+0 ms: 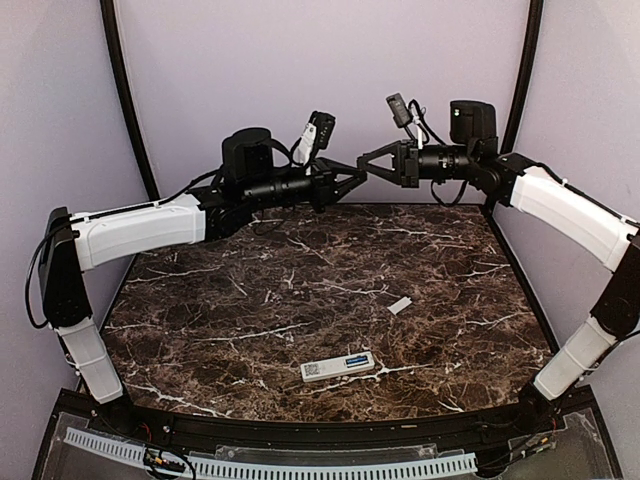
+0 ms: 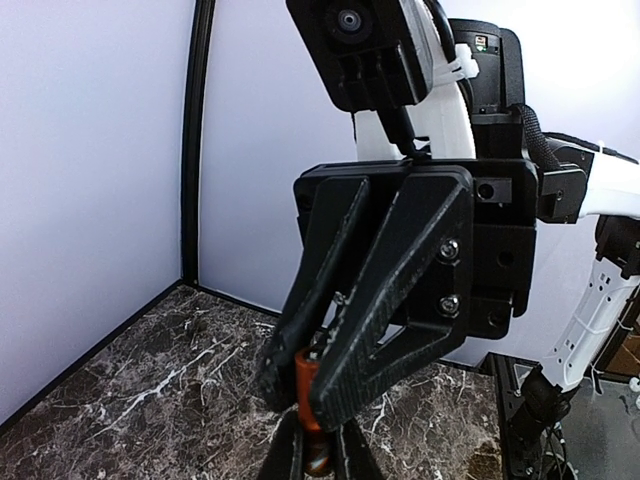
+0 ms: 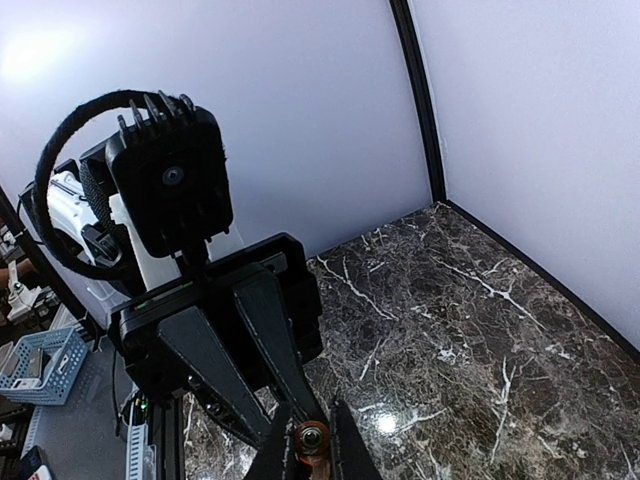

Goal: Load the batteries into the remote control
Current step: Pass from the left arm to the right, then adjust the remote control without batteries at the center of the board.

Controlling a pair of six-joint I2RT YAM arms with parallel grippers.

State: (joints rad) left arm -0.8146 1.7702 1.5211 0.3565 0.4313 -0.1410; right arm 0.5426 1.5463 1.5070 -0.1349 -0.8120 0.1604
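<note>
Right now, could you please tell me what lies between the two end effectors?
The orange battery, clamped in mid-air by both the left end effector and the right end effector; both wrist views show it.

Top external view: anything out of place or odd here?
Yes. High over the table's far side, the left gripper and right gripper are both shut on one orange battery, tip to tip, perhaps a handover. The remote control lies sticker-up near the front edge, a small grey cover lying apart from it.
</note>
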